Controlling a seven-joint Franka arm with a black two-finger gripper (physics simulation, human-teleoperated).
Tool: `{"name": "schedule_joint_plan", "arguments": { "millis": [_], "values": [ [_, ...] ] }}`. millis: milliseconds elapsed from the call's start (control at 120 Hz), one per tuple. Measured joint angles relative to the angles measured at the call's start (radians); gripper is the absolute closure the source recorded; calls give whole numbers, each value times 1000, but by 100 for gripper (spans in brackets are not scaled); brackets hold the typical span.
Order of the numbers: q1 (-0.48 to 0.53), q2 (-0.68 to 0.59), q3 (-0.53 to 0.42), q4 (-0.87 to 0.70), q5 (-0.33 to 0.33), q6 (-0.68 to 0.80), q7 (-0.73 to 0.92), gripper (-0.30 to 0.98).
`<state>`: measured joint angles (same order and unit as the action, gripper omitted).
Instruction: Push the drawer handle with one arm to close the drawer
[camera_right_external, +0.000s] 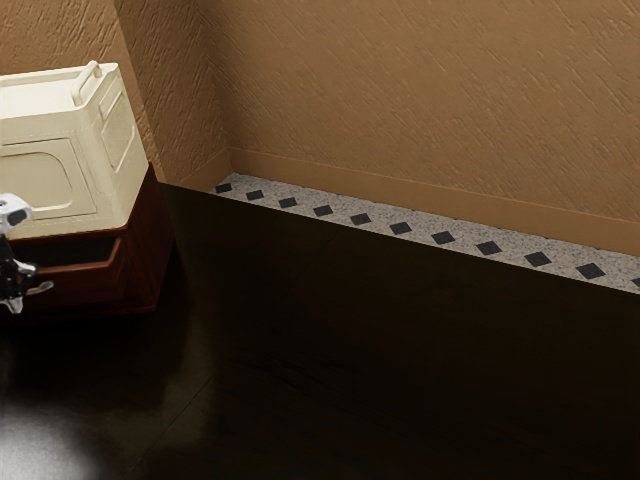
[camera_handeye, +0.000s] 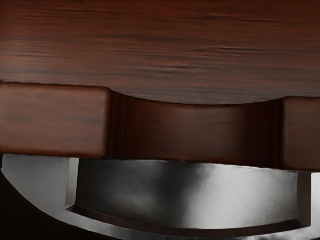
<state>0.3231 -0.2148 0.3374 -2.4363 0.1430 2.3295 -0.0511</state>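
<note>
At the exterior view's left edge, my gripper (camera_right_external: 14, 282) is low beside the front of the reddish-brown drawer (camera_right_external: 85, 283). The drawer stands partly open, its dark inside showing below the cabinet's top. A small curved silver handle (camera_right_external: 40, 288) sits at its front, close by my gripper; whether they touch I cannot tell. In the wrist view the drawer's front board (camera_handeye: 55, 120) crosses the picture, with a scooped dip in its edge, and the curved metal handle (camera_handeye: 187, 232) lies along it.
A cream case (camera_right_external: 105, 150) with a raised carrying handle rests on the wooden cabinet (camera_right_external: 152, 240). Behind the cabinet is a brown textured wall (camera_right_external: 420, 100), with a speckled tile strip (camera_right_external: 340, 213) at its foot. A dark, glossy surface (camera_right_external: 380, 360) spreads across the foreground.
</note>
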Motion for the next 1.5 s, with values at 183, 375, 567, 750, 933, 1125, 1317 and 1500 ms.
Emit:
{"name": "schedule_joint_plan", "arguments": {
  "millis": [183, 375, 567, 750, 933, 1125, 1317, 1500],
  "values": [
    [-5, 46, 0, 50, -27, 0, 1, 79],
    [-23, 85, 0, 83, -59, 0, 3, 79],
    [-17, 139, 0, 127, -69, 11, 3, 79],
    [-19, 178, -1, 172, -94, 26, 5, 79],
    [-18, 199, -4, 192, -114, 31, 16, 79],
    [10, 217, -8, 216, -91, 31, 180, 79],
    [10, 227, 2, 231, -95, 26, 262, 79],
    [24, 239, -2, 244, -107, 28, 347, 79]
  ]
}}
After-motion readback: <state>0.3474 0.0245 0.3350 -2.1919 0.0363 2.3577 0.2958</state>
